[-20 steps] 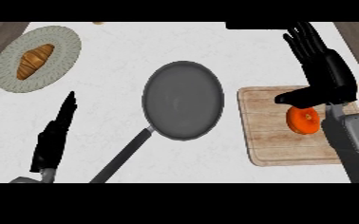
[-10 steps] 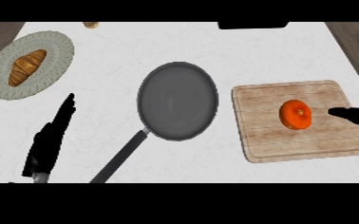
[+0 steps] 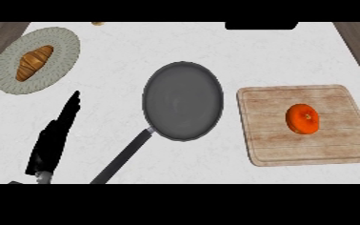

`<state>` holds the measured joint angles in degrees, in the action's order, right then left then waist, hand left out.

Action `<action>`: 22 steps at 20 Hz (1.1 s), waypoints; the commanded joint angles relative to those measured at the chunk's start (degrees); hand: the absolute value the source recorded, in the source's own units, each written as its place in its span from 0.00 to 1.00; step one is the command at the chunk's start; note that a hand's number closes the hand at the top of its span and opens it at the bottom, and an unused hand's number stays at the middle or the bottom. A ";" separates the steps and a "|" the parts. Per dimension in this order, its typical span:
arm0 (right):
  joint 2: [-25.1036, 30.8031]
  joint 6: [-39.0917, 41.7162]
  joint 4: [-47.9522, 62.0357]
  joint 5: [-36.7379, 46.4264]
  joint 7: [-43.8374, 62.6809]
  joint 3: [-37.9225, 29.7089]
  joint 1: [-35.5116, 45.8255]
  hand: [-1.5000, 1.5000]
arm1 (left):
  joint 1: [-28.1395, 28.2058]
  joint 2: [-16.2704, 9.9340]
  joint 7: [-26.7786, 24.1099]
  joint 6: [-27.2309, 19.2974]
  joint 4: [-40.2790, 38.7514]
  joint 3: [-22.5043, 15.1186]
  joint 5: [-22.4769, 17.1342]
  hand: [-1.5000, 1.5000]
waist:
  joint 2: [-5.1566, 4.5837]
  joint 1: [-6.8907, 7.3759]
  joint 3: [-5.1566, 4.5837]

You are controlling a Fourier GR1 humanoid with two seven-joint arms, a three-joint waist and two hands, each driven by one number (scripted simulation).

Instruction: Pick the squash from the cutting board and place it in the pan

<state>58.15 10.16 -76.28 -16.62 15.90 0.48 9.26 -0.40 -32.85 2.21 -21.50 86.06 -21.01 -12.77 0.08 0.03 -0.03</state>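
An orange round squash (image 3: 302,118) lies on the wooden cutting board (image 3: 267,138) at the right of the counter. To its left sits the dark pan (image 3: 183,100), nothing inside it, its long handle (image 3: 123,157) running toward the lower left. My left hand (image 3: 56,133) rests at the lower left with its fingers straight and pointing up, touching nothing. My right hand shows nowhere in the head view.
A woven grey plate (image 3: 63,45) holding a croissant (image 3: 34,63) stands at the back left. A small tan object (image 3: 97,24) peeks in at the counter's far edge. A dark block (image 3: 260,25) sits at the back.
My right hand, which hovered over the squash a second ago, has drawn off past the right edge and left the view. The squash stays on the board. The view has shifted slightly.
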 commanded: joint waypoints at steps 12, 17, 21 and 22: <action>-5.82 14.60 -4.46 -0.80 27.53 8.57 18.40 0.00 | -0.86 2.81 4.54 1.74 1.70 0.94 4.34 0.50 | -0.10 0.41 -0.01; -9.03 19.02 -2.73 2.08 30.79 11.25 21.56 0.00 | 4.94 1.26 4.10 2.47 8.32 2.77 4.15 0.50 | 0.00 0.77 0.02; -9.17 25.43 1.66 4.31 32.77 14.22 24.08 0.00 | 5.57 3.20 -0.13 3.57 4.29 2.45 5.18 0.50 | -0.15 1.17 0.00; -10.17 25.05 -1.03 2.42 37.34 13.59 24.01 0.00 | 4.05 1.01 1.21 5.84 4.48 5.61 3.32 0.50 | -0.02 0.60 -0.01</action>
<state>49.49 31.96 -76.49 -13.83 46.58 12.72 31.55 2.78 -30.81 3.32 -17.28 89.38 -17.31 -8.98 -0.04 0.80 -0.04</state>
